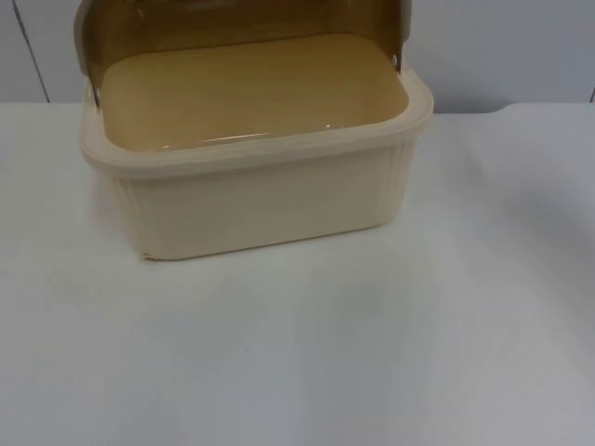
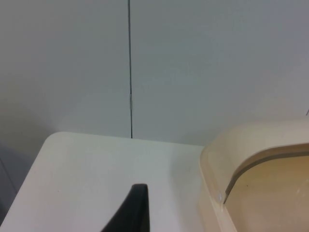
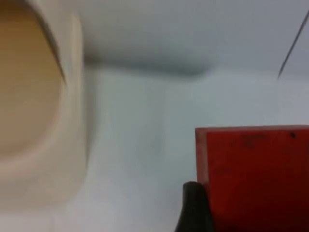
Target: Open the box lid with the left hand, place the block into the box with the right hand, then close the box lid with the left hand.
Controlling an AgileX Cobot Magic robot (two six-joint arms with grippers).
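**Cream box open at the upper left, red block at the right gripper**

Cream plastic forms the box [image 1: 260, 200], which stands at the upper left of the top view with its brown translucent lid [image 1: 112, 28] swung up at the back, against the grey partition wall [image 1: 502, 46]. Its inside is bare. The white bench [image 1: 372, 353] spreads wide and open below and to the right of the box. In the left wrist view, a left gripper fingertip [image 2: 133, 210] hangs over the bench, apart from the box's rounded corner; I cannot tell how its fingers stand. In the right wrist view, the red block [image 3: 253, 179] sits against a right gripper fingertip [image 3: 195, 208], beside the box; whether the fingers clasp it I cannot tell.
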